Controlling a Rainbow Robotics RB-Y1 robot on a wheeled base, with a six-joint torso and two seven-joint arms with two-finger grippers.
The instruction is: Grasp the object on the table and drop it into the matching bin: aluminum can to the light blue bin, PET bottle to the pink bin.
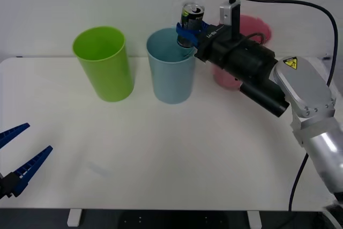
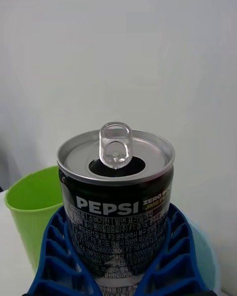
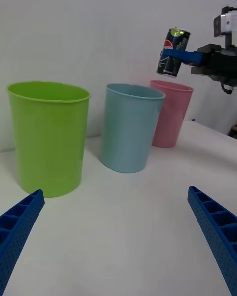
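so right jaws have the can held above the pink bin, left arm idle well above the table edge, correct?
Not the pink bin. The right gripper holds the aluminum can above the light blue bin, as the front view shows. The left gripper does sit idle, open, well above the table edge.

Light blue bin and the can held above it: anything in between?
Nothing. In the left wrist view the aluminum can, held by the right gripper, hangs above and to the right of the light blue bin's rim, with bare air between.

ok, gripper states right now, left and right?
Left gripper: open, holding nothing, well above the table's left edge.
Right gripper: jaws closed on the aluminum can, held above the light blue bin.
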